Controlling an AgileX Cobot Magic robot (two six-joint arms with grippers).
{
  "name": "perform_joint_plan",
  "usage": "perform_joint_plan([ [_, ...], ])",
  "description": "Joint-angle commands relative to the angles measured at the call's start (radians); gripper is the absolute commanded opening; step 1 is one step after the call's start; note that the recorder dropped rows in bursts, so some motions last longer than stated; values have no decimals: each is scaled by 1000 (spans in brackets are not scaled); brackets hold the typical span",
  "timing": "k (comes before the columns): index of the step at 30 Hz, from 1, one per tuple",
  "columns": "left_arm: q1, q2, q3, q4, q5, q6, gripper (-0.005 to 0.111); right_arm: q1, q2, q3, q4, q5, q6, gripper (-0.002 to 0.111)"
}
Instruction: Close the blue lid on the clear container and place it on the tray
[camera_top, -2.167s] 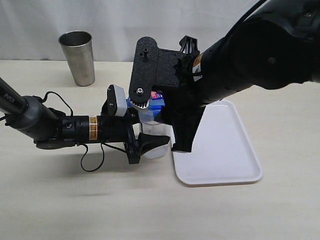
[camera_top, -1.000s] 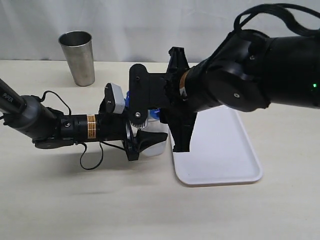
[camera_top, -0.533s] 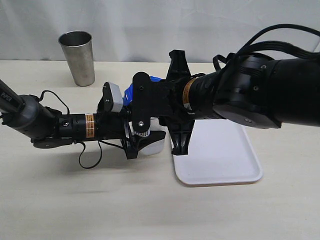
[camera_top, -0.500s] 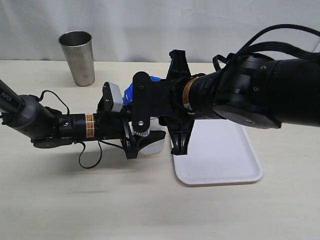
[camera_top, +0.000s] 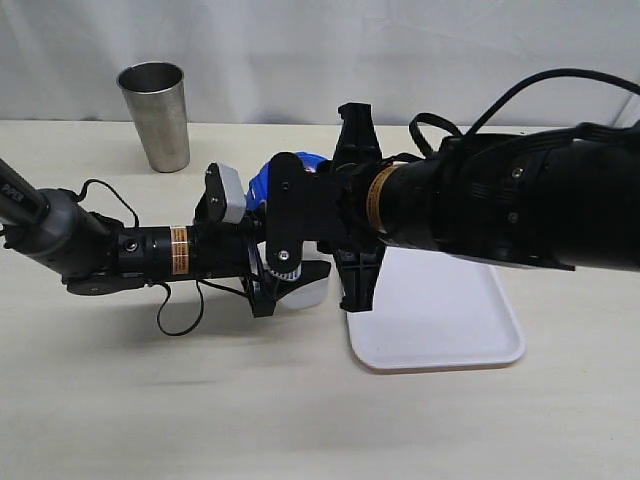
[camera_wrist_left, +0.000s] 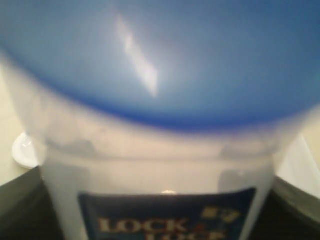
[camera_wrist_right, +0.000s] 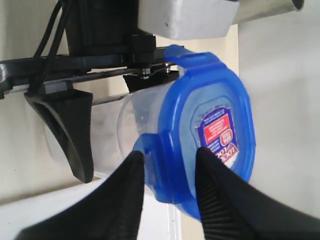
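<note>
Nearest on the right we see the white tray (camera_top: 450, 330), just left of it the left gripper (camera_wrist_right: 112, 125) clasping the clear container (camera_top: 308, 290) from both sides, the right gripper (camera_wrist_right: 172, 156) pinching an edge of the blue lid (camera_wrist_right: 210, 125) atop it, and a steel cup (camera_top: 155, 115) far left.

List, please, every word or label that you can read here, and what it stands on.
"LOCK": label on the clear container; the line below is cut off.
Sticker on the blue lid: print too small to read.
Yellow band on the left arm: unreadable.
</note>
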Motion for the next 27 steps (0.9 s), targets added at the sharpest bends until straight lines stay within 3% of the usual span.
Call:
perform_joint_plan([
  [1,-13,-1,2,63,-55,-13,0,-3,40,28,31,34,21,32],
  [4,-13,-1,2,47,-46,-9,0,-3,13,28,31,36,53,50],
  [6,-13,-1,2,14,-29,-7,0,-3,-33,28,31,36,105,55],
  [9,-13,-1,2,5,-9,-7,0,-3,-108,7,121,50,177,56],
  [11,-13,-1,2,-3,9,-7,0,-3,-153,-74,309,95,191,54],
  [15,-13,-1,2,-3,9,-7,0,-5,-135,-269,705,280,195,33],
  [16,-13,-1,2,-3,9,-4,0,-5,-114,-336,753,363,165,33],
  [19,-15,-31,2,10,67,23,0,-5,10,-566,786,712,237,47],
  [27,-15,-79,2,55,143,4,0,-5,189,-766,904,773,285,46],
])
